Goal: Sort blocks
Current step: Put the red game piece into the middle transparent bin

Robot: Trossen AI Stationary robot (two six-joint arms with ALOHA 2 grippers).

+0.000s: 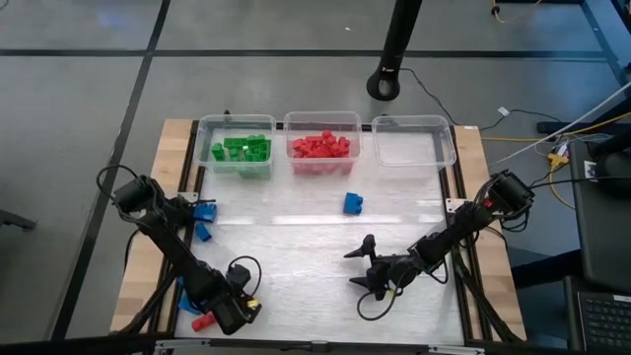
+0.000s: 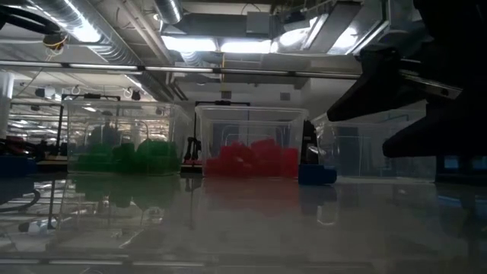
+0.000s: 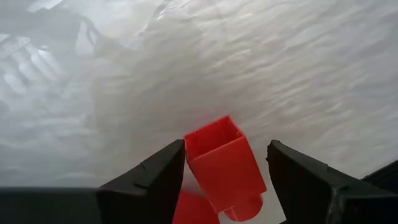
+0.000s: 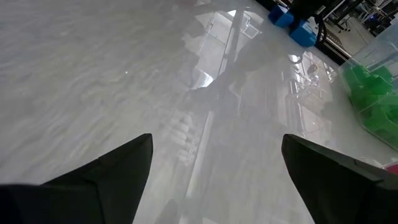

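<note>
The left gripper (image 1: 212, 318) sits low at the near left corner of the table (image 1: 296, 256), its 2 fingers (image 3: 155, 180) spread apart with a red block (image 3: 224, 165) between them. In the left wrist view the block stands in the gap, clear of the far finger; whether it touches the near one cannot be told. That block is a small, boxy red brick with an open hollow end facing up and a round stud at its lower end; a second red piece (image 3: 193, 208) shows just beneath it. From above, the red block (image 1: 203, 321) shows only as a small patch at the gripper's tip.

The right gripper (image 1: 367, 268) hovers over the bare middle-right of the table, its fingers (image 4: 106, 177) wide apart and holding nothing.

1 blue block (image 1: 353, 203) lies alone on the table in front of the bins, well apart from both grippers. More blue blocks (image 1: 203, 219) lie at the left edge beside the left arm.

3 clear bins stand in a row at the far edge: the left bin (image 1: 205, 138) holds green blocks (image 1: 245, 150), the middle bin (image 1: 292, 126) holds red blocks (image 1: 320, 146), and the right bin (image 1: 414, 143) has no blocks in it.
</note>
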